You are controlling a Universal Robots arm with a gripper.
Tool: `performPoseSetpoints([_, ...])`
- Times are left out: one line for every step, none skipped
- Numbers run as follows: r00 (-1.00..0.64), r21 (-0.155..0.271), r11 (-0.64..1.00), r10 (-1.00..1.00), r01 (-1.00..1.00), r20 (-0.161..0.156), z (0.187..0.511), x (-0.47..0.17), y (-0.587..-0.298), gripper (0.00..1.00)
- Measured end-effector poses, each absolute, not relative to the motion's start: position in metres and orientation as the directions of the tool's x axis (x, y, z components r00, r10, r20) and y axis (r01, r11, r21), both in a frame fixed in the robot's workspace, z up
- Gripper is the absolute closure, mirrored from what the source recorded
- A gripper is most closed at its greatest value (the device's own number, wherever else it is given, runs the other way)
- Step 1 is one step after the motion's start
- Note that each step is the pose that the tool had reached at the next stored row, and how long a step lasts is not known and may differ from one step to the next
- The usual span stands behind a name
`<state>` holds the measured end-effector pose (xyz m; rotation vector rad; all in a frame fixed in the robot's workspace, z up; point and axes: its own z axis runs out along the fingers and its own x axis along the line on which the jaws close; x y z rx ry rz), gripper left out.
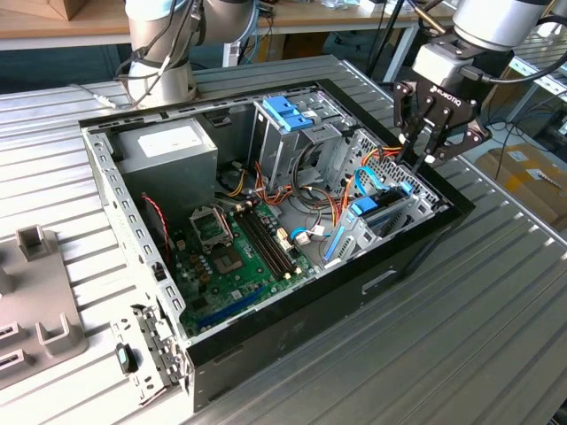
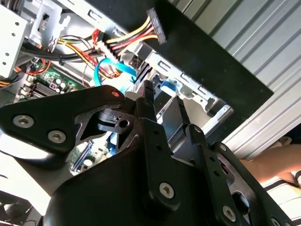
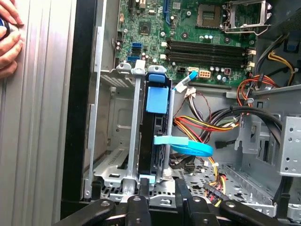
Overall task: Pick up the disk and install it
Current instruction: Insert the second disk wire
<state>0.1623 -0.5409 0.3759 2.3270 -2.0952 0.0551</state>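
Exterior view: open computer case [image 1: 292, 332] on the ribbed tabletop [image 1: 478, 354]. The hand [image 1: 425, 159] hangs just over the drive bay [image 1: 399, 208] at the case's end on the exterior view's right. The disk [image 1: 366, 209] stands on edge in that bay, blue carrier showing, mostly masked by cage and cables. Second wrist view: the hand's black linkage blocks most of the bay, so I can't tell whether it is clamped on the disk or loose. First wrist view: disk [image 3: 155, 127] sits between the bay's metal rails, blue tab toward the motherboard [image 3: 197, 37], with a light-blue cable [image 3: 188, 147] crossing just beside it. A person's fingers [image 3: 9, 42] rest on the tabletop. Judged: install step, disk looks in its slot, but seating depth is hidden. Any further push calls for a straight line along the rails, clear of that cable.
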Motion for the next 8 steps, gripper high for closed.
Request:
performPoseSetpoints([0.108,-0.016,-0.109,-0.994,-0.994,0.033,0.3759,0.1649,-0.5399,0.64])
performPoseSetpoints([0.111,-0.016,-0.112,-0.993,-0.994,0.033,0.3759,0.1671,-0.539,0.64])
performPoseSetpoints([0.114,-0.016,-0.114,-0.993,-0.993,0.033,0.3759,0.1689,-0.5381,0.64])
performPoseSetpoints([0.115,-0.016,-0.116,-0.993,-0.993,0.033,0.3759,0.1696,-0.5379,0.64])
performPoseSetpoints([0.115,-0.016,-0.116,-0.993,-0.993,0.033,0.3758,0.1696,-0.5379,0.64])
performPoseSetpoints([0.115,-0.016,-0.116,-0.993,-0.993,0.033,0.3759,0.1696,-0.5379,0.64])
performPoseSetpoints([0.115,-0.016,-0.116,-0.993,-0.993,0.033,0.3759,0.1696,-0.5379,0.64])
performPoseSetpoints([0.115,-0.016,-0.116,-0.993,-0.993,0.033,0.3759,0.1697,-0.5379,0.64])
